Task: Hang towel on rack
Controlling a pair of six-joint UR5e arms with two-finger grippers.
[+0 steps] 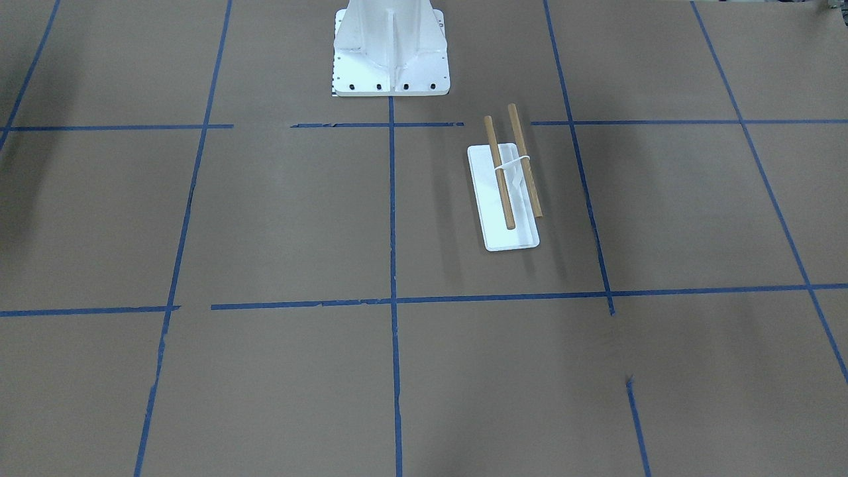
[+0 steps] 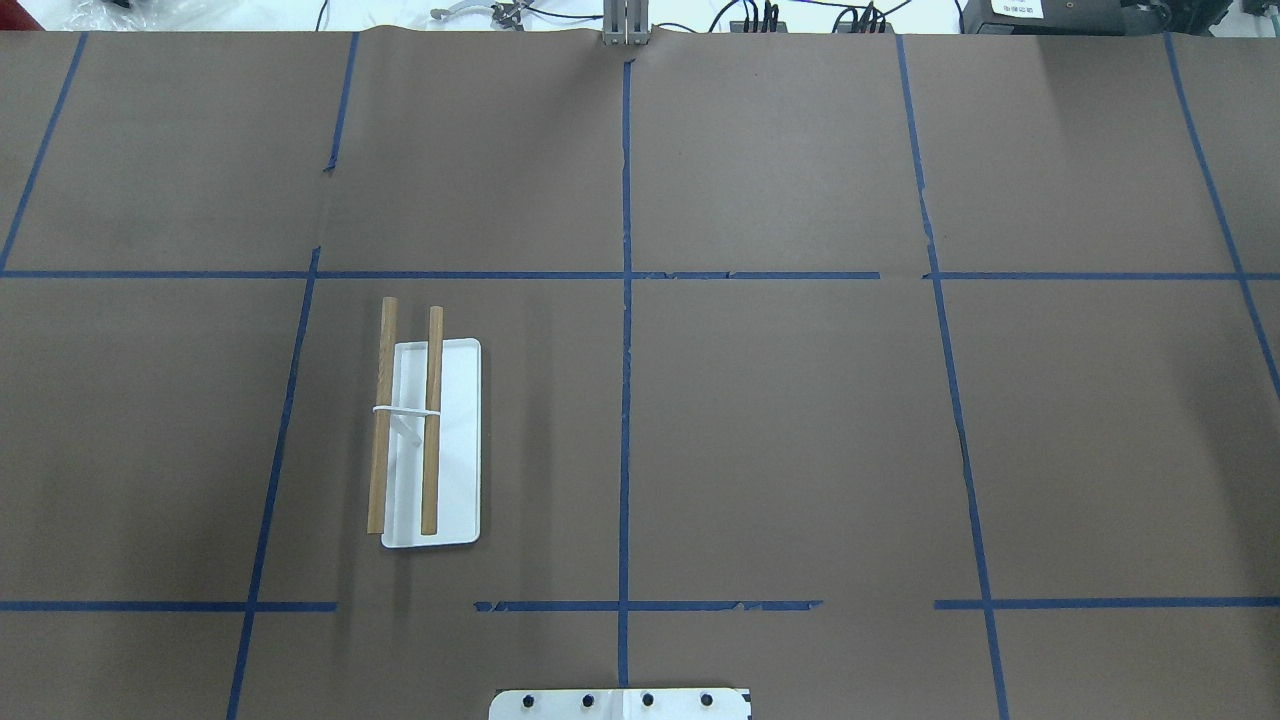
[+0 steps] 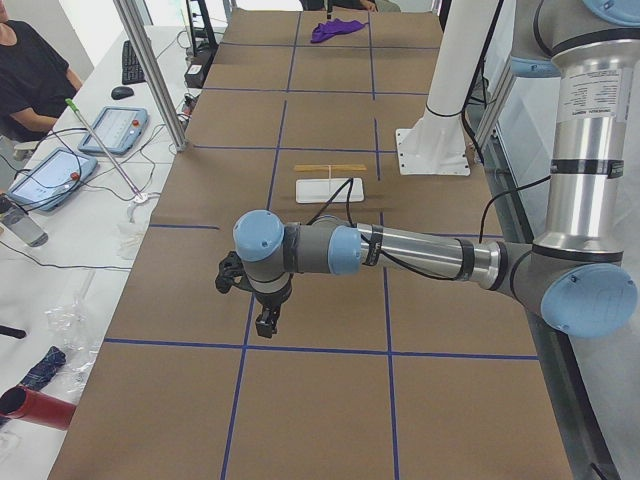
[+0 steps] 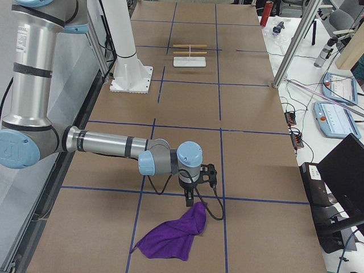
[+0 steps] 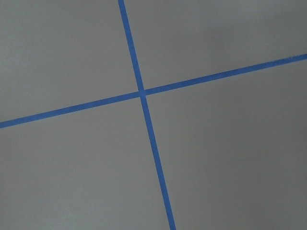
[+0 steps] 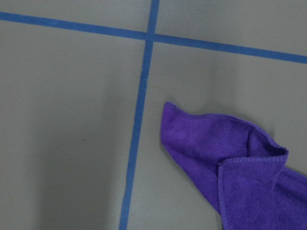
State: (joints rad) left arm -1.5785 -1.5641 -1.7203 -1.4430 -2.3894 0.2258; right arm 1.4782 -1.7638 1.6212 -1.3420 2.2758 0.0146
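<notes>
The rack (image 1: 500,179), two wooden dowels on white wire over a white tray, stands on the brown table; it also shows in the overhead view (image 2: 432,420) and small in the side views (image 3: 330,190) (image 4: 189,61). The purple towel (image 4: 170,236) lies crumpled on the table at the robot's right end, and it fills the lower right of the right wrist view (image 6: 240,167). My right gripper (image 4: 189,200) hangs just above the towel's near corner. My left gripper (image 3: 265,322) hangs over bare table at the left end. I cannot tell whether either is open or shut.
The white robot pedestal (image 1: 391,46) is bolted at the table's robot side, near the rack. Blue tape lines (image 5: 142,92) grid the table. A metal post (image 3: 150,70), tablets (image 3: 115,130) and a seated operator (image 3: 30,70) are beside the table.
</notes>
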